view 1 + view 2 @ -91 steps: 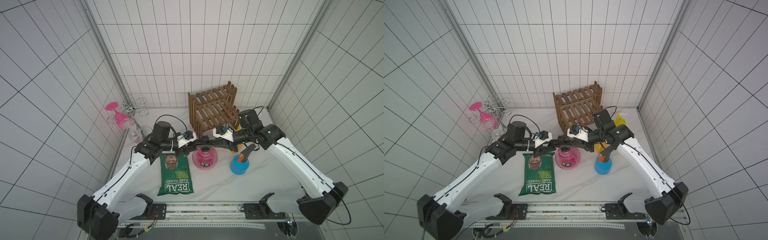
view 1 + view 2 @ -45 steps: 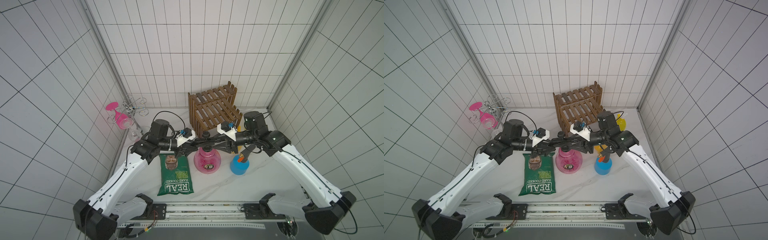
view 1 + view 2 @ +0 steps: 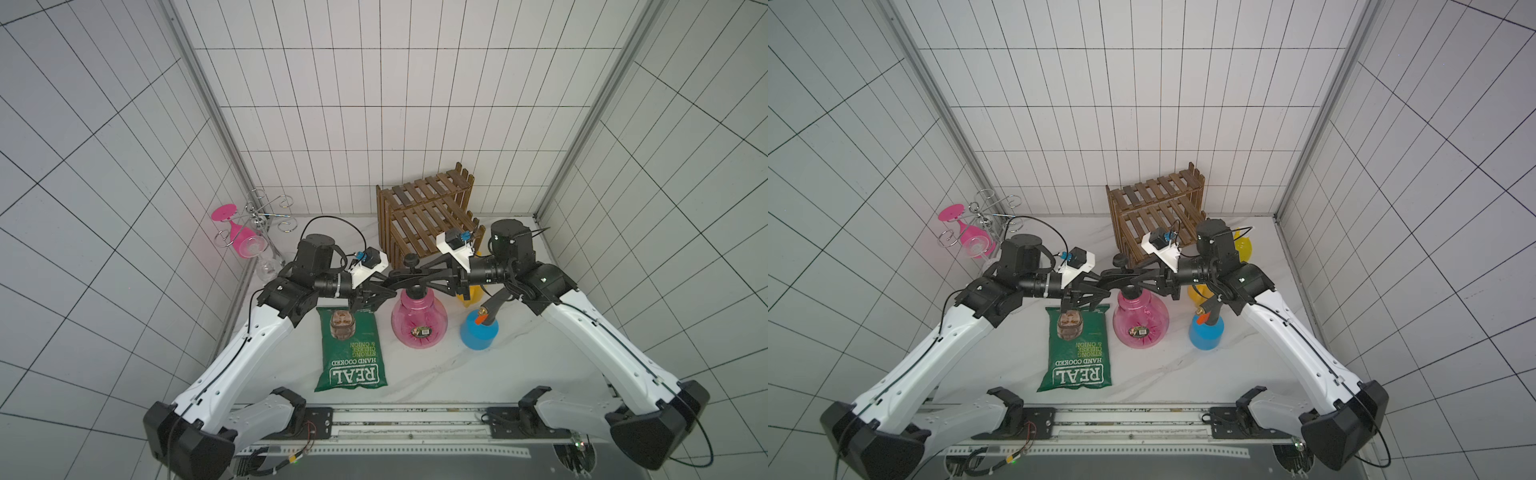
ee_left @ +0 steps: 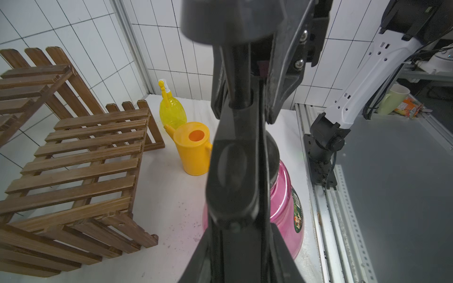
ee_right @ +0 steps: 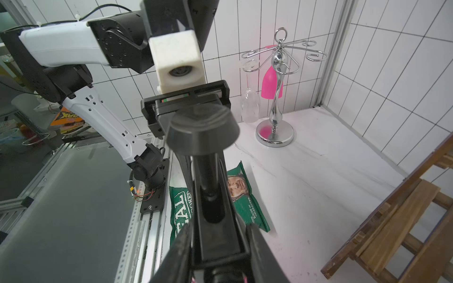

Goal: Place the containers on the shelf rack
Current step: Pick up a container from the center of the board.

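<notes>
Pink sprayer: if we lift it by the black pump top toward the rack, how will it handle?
The pink sprayer has a wide bulbous body under a narrow black pump top, so held there it may swing or tilt. The see-through body shows no obvious liquid, so probably light. Its glossy round sides look slippery.

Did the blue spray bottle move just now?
No. The blue spray bottle stands in the same spot as before, right of the green crisp bag and in front of the shelf rack.
</notes>
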